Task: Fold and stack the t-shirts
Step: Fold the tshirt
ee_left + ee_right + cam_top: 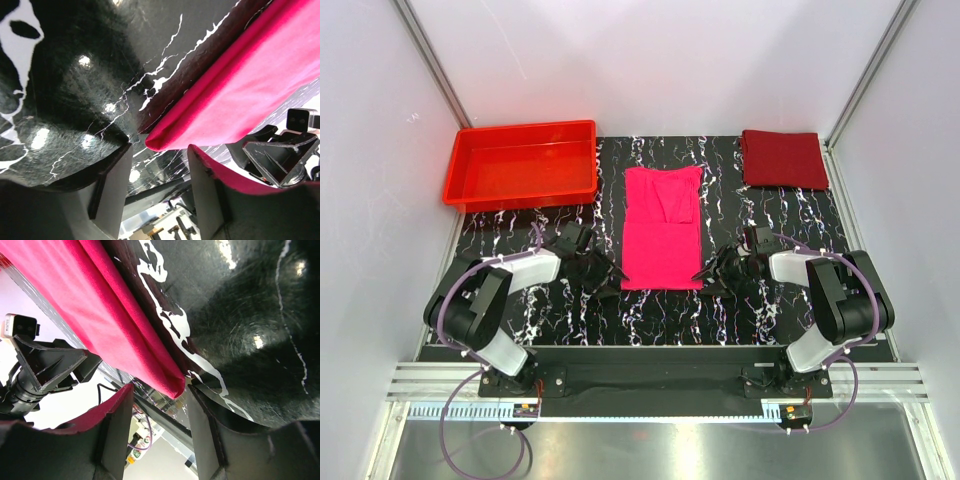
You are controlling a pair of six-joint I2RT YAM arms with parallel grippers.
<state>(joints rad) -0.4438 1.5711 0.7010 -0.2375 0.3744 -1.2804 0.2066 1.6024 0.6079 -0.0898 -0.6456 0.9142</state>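
The magenta-pink t-shirt (pixel 662 228) lies mid-table, folded into a long narrow strip. The dark maroon t-shirt (pixel 783 159) rests folded at the back right. My left gripper (pixel 613 282) sits low at the pink shirt's near-left corner. In the left wrist view the pink shirt (pixel 250 85) ends in a folded corner just at the gap of the left gripper (pixel 160 150), whose jaws stand apart. My right gripper (pixel 703 275) is at the near-right corner. There the pink shirt (pixel 95 305) reaches the mouth of the right gripper (pixel 157 390), also open.
A rigid red plastic tray (pixel 520 163) stands at the back left. The black marbled mat (pixel 650 320) covers the table. White walls with metal rails close in both sides.
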